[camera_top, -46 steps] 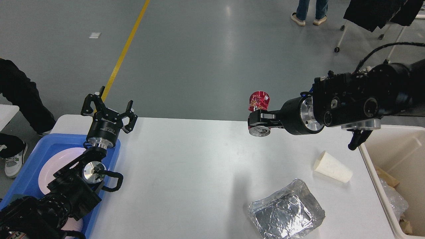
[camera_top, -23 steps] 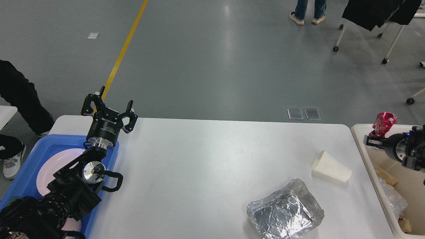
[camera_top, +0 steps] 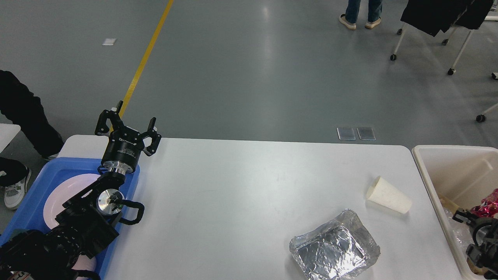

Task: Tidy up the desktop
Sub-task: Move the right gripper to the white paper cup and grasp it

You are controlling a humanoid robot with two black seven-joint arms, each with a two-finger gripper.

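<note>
Head view shows the desktop (camera_top: 241, 194), a wide white tabletop with rounded corners, filling the lower middle of the picture. A white paper cup (camera_top: 389, 200) is seen lying on its side toward 3 o'clock on it, and a crumpled foil tray (camera_top: 334, 251) rests near 5 o'clock.

Compared with half a second ago, the right gripper (camera_top: 465, 218) has been lowered from the far rim of the cream bin (camera_top: 451, 155) down into the bin at the right edge, and the red shiny wrapper (camera_top: 486, 206) is now seen low inside, just beside the gripper; whether it is gripped or let go cannot be told, the fingers being small and dark. The cup, foil tray and left arm are unchanged.

At 9 o'clock a blue tray (camera_top: 39, 182) with a white plate (camera_top: 66, 190) is set against the desktop's left edge. Above it the left gripper (camera_top: 128, 126) is held level, pointing forward, with its fingers spread apart and nothing between them, over the desktop's far left corner.

Beyond lies grey floor with a yellow line (camera_top: 146, 58), a bystander's feet (camera_top: 360, 21) at 1 o'clock, and a wheeled rack (camera_top: 447, 23) with dark clothing.
</note>
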